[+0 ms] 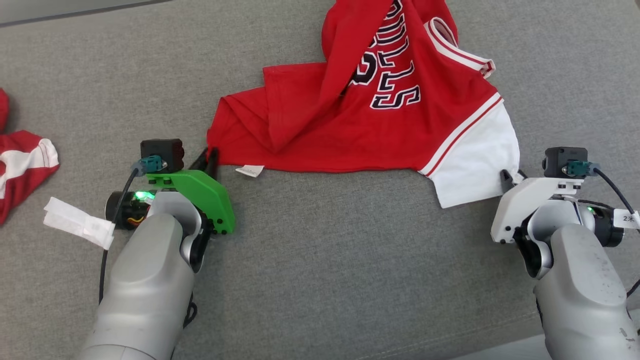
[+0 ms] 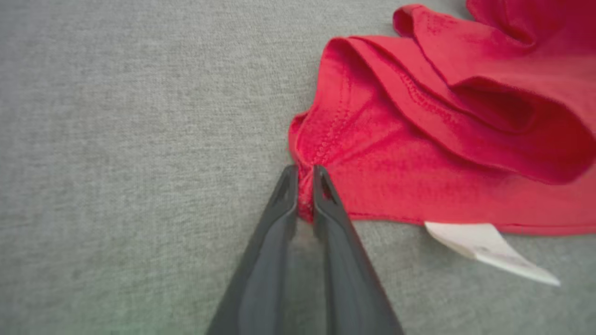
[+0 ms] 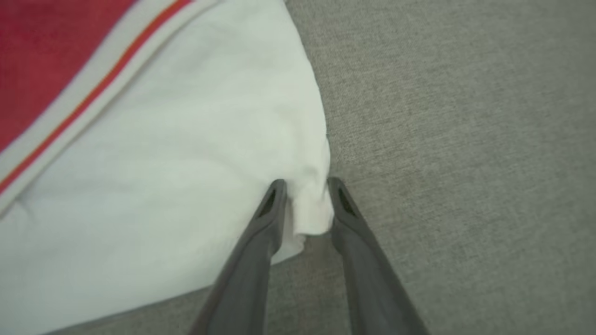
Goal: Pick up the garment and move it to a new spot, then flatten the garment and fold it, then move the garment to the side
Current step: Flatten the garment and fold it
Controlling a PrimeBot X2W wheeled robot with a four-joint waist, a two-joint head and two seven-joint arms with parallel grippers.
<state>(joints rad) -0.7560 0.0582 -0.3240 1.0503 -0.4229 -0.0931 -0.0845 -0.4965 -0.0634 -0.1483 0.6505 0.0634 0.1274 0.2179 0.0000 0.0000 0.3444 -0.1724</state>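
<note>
One red-and-white garment [image 1: 350, 125] rumpled mid-way on grey cloth [image 1: 320, 260], a second red-and-white piece [image 1: 22, 160] at far left, two arms reaching low and forward: left gripper [image 2: 305, 174] pinched nearly closed on red corner, right gripper [image 3: 307, 186] narrowed onto white corner fold filling its gap.

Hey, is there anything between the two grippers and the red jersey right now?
Nothing visible stands in the way. The left gripper pinches the red hem corner of the jersey, and the right gripper grips a fold at the edge of its white part.
</note>
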